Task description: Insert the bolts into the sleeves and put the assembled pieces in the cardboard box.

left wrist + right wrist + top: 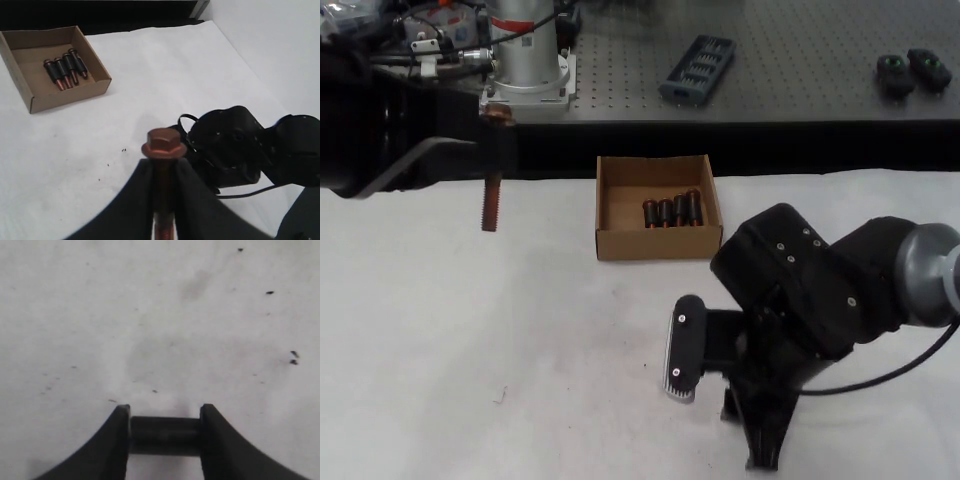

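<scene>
- Desk [470, 330]: its white cover ends at a straight far edge, with a dark perforated board [800, 50] behind it. A broad bare stretch of the cover lies in front of the cardboard box [610, 205] and between the 2 arms.
- Cardboard box: it stands open-topped just inside the far edge, roughly midway across the desk. 4 assembled pieces [671, 211] lie side by side against one wall, and the rest of the box floor is bare.
- Left gripper [162, 165]: it is closed on a copper bolt [164, 143], its 2 fingers pinching the shank just below the hexagonal head. In the high view the bolt hangs upright, head up and threaded end down, raised over the desk to the left of the box and well apart from it.
- Right gripper [165, 421]: it is part-way closed on a black sleeve [165, 437], which lies crosswise and touches both fingers. In the high view this gripper sits low over the desk, in front of the box and near its right corner. Whether the sleeve touches the cover cannot be told.
- Bolt and sleeve are well apart, with bare cover between them.
- Perforated board: it carries a dark ribbed tray [698, 68] and a metal column base [525, 60].
</scene>
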`<action>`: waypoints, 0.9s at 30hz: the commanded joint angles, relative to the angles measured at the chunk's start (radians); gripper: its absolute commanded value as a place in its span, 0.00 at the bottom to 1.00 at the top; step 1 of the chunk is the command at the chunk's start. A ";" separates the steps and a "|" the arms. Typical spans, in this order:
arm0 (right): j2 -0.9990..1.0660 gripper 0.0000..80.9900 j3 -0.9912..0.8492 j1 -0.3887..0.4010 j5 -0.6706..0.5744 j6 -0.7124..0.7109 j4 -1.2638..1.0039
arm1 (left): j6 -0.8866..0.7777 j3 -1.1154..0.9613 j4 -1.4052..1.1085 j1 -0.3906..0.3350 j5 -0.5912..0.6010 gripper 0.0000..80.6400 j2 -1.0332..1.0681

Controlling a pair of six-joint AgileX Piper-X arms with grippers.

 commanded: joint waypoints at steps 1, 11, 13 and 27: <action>0.007 0.27 -0.016 -0.025 0.067 -0.040 -0.089 | -0.019 -0.003 -0.014 0.002 0.050 0.01 -0.017; 0.009 0.42 -0.051 -0.039 0.128 0.198 -0.234 | -0.022 -0.003 -0.007 0.002 0.054 0.01 -0.017; 0.009 0.58 -0.051 -0.039 0.128 0.197 -0.231 | -0.025 -0.003 -0.007 0.002 0.054 0.01 -0.017; -0.079 0.42 -0.104 -0.043 -0.068 1.256 -0.124 | -0.016 -0.003 -0.007 0.002 0.054 0.01 -0.017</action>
